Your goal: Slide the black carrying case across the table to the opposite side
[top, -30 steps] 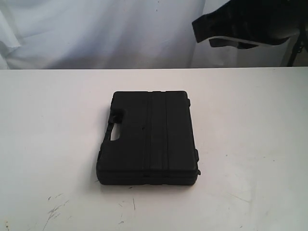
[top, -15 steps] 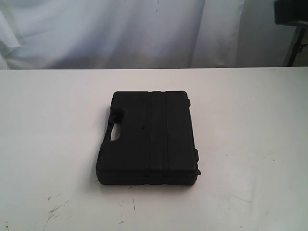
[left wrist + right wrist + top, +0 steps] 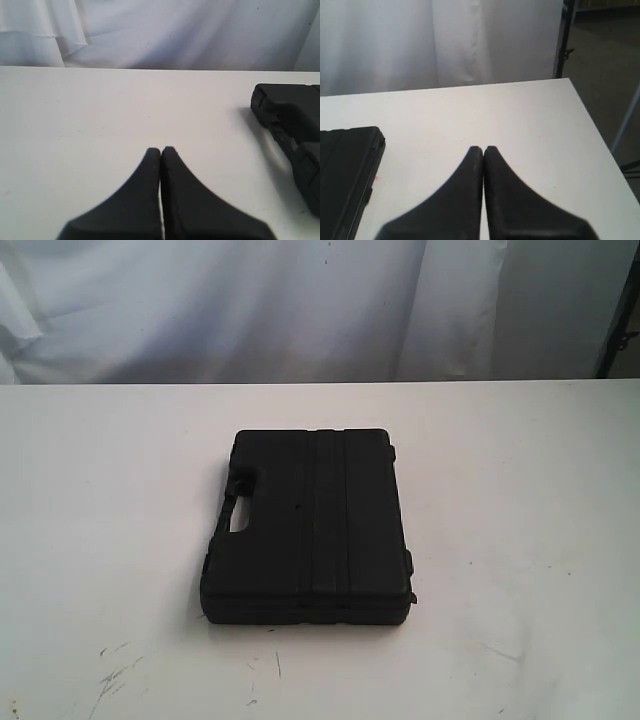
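The black carrying case [image 3: 308, 525] lies flat near the middle of the white table [image 3: 520, 490], its handle cutout facing left. No gripper shows in the exterior view. In the left wrist view my left gripper [image 3: 161, 150] is shut and empty above bare tabletop, with a corner of the case [image 3: 292, 127] well off to one side. My right gripper [image 3: 483, 149] is likewise shut on nothing, and the case [image 3: 345, 170] lies apart from it at the frame's edge.
A white curtain [image 3: 250, 310] hangs behind the table. Dark scuffs [image 3: 115, 675] mark the near left tabletop. A dark stand [image 3: 565, 40] rises beyond the table's far right corner, where the floor drops away past the table edge [image 3: 592, 120].
A dark arm seen at the exterior view's upper right a second ago has drawn off to the right and left the frame. The case has not moved.
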Controlling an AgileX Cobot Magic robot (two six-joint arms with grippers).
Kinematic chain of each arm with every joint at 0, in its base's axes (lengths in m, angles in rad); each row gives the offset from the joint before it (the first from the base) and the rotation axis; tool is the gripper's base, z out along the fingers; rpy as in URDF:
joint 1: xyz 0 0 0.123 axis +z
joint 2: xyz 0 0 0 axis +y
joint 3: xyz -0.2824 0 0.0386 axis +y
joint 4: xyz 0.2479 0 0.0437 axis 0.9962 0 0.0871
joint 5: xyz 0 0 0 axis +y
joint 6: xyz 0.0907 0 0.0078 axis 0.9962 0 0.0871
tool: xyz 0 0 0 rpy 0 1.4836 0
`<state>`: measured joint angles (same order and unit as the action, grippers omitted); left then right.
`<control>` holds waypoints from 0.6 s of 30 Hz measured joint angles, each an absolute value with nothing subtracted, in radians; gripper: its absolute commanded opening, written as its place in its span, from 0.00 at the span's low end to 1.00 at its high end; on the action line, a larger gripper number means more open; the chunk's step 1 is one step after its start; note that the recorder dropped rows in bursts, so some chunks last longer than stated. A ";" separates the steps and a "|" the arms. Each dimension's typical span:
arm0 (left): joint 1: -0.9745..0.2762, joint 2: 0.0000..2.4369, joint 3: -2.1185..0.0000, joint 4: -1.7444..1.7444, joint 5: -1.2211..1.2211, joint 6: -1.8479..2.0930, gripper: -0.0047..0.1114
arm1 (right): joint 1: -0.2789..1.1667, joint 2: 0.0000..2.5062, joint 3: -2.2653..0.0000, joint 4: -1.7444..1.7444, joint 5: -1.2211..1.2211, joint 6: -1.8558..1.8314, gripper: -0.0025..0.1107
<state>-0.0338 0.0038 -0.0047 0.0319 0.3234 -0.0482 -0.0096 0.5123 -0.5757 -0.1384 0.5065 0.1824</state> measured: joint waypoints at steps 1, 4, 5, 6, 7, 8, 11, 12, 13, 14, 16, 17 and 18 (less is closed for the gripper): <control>-0.034 0.004 -0.005 0.032 0.323 -0.048 0.04 | -0.027 0.477 -0.557 -0.138 0.498 0.182 0.02; -0.034 0.004 -0.005 0.032 0.323 -0.048 0.04 | -0.067 0.378 -0.496 -0.136 0.454 0.187 0.02; -0.034 0.004 -0.005 0.032 0.323 -0.048 0.04 | -0.077 0.344 -0.477 -0.136 0.439 0.187 0.02; -0.034 0.004 -0.005 0.032 0.323 -0.048 0.04 | -0.083 0.311 -0.458 -0.133 0.423 0.187 0.02; -0.034 0.004 -0.005 0.032 0.323 -0.048 0.04 | -0.087 0.260 -0.425 -0.131 0.400 0.187 0.02; -0.034 0.004 -0.005 0.032 0.323 -0.048 0.04 | -0.087 0.237 -0.411 -0.129 0.391 0.187 0.02; -0.034 0.004 -0.005 0.032 0.323 -0.048 0.04 | -0.087 0.183 -0.388 -0.129 0.382 0.187 0.02; -0.034 0.004 -0.005 0.032 0.323 -0.048 0.04 | -0.087 0.182 -0.388 -0.129 0.380 0.187 0.02; -0.034 0.004 -0.005 0.032 0.323 -0.048 0.04 | -0.087 0.182 -0.383 -0.127 0.366 0.187 0.02; -0.034 0.004 -0.005 0.032 0.323 -0.048 0.04 | -0.087 0.182 -0.372 -0.123 0.348 0.187 0.02; -0.034 0.004 -0.005 0.032 0.323 -0.048 0.04 | -0.087 0.171 -0.301 -0.088 0.238 0.167 0.02; -0.034 0.004 -0.005 0.032 0.323 -0.048 0.04 | -0.087 0.154 -0.258 -0.073 0.191 0.161 0.02; -0.034 0.004 -0.005 0.032 0.323 -0.048 0.04 | -0.087 0.122 -0.212 -0.061 0.159 0.158 0.02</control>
<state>-0.0338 0.0038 -0.0047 0.0319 0.3234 -0.0482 -0.0873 0.1225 -0.2124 -0.0607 0.1590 0.1579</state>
